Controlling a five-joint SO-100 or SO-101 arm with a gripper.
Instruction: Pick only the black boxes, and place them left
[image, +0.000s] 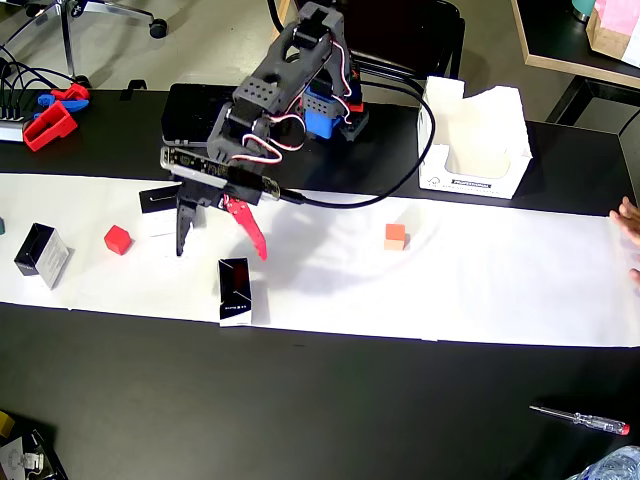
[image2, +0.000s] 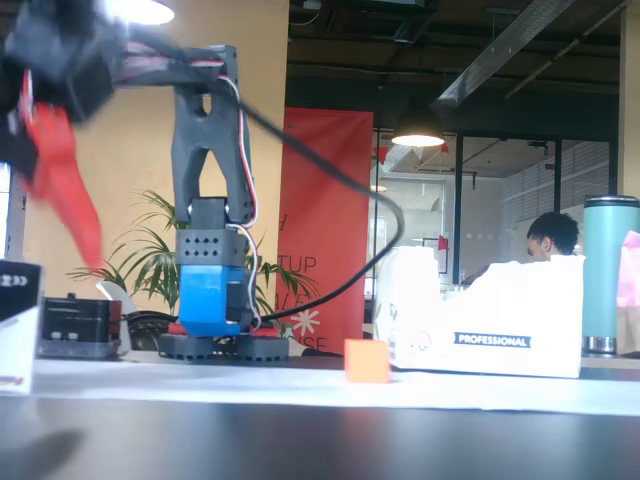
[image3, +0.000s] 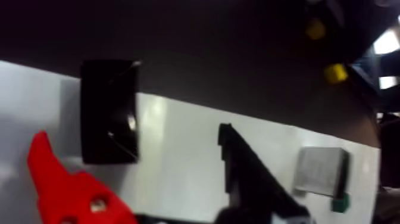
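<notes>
Tool hanging above the white paper strip on the dark worktop, spread wide, nothing held between the red finger and the black finger. Same spread seen in the wrist view, red finger at left, black finger at right, a black box and bare paper in view between them.

3 black boxes in the overhead view:
- 1 upright at the strip's near edge, just below and beside the red fingertip, not touching it. In the wrist view this one beyond the fingertips, straddling the paper's far edge.
- 1 at the far left of the strip, tilted, well apart from the tool. In the wrist view at right, with a small green cube near its corner.
- 1 partly hidden behind the black finger, near the strip's upper edge.

Red cube between the left box and the black finger. Orange cube well to the right on the strip; also plain in the fixed view, in front of the white carton. Flat black case beside the arm base. Screwdriver at the lower right on the bare worktop. In the fixed view, blurred red finger raised at upper left above 1 box edge.
</notes>
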